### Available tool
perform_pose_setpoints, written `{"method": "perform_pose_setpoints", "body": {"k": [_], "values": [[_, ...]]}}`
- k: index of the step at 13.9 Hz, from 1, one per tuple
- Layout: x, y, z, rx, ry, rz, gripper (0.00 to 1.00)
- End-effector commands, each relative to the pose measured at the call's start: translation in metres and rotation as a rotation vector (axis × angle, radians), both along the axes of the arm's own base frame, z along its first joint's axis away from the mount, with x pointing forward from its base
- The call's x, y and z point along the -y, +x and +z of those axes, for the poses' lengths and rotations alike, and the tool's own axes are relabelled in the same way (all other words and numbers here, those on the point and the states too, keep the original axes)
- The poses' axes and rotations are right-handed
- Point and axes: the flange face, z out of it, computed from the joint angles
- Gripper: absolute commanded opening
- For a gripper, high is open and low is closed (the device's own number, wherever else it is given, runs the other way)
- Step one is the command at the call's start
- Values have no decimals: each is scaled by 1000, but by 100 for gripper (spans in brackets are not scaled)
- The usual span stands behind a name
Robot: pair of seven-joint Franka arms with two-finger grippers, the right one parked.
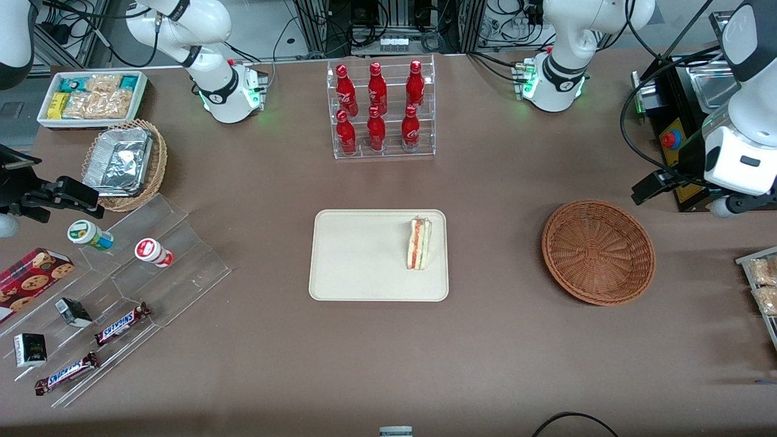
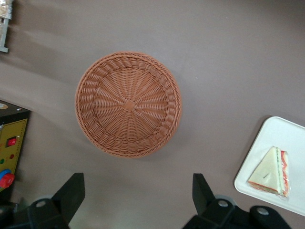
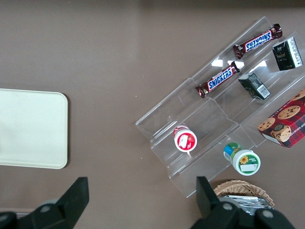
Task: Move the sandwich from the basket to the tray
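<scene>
The sandwich (image 1: pixel 419 244), a pale wedge with red and green layers, lies on the cream tray (image 1: pixel 364 255) near the tray's edge that faces the basket. The reddish-brown wicker basket (image 1: pixel 598 252) sits empty on the table toward the working arm's end. In the left wrist view my gripper (image 2: pixel 138 183) hangs high above bare table beside the basket (image 2: pixel 128 104), its black fingers (image 2: pixel 71 191) spread wide and open with nothing between them. That view also catches the sandwich (image 2: pixel 271 172) on a corner of the tray (image 2: pixel 279 138). The left arm (image 1: pixel 740 152) stands above the table's end.
A clear rack of red bottles (image 1: pixel 383 109) stands farther from the front camera than the tray. A black control box (image 1: pixel 680 133) sits by the working arm. Toward the parked arm's end are an acrylic step shelf with snacks (image 1: pixel 121 291), a tan basket holding a foil container (image 1: pixel 124 164) and a white snack box (image 1: pixel 91 97).
</scene>
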Motion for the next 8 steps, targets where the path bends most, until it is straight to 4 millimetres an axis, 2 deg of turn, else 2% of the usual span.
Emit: {"method": "perform_pose_setpoints", "body": {"k": [1, 3, 5, 8], "values": [[5, -12, 5, -27, -18, -79, 100], [5, -25, 20, -38, -21, -91, 100], [5, -34, 26, -56, -18, -106, 100], [6, -30, 27, -59, -20, -130, 100]]}}
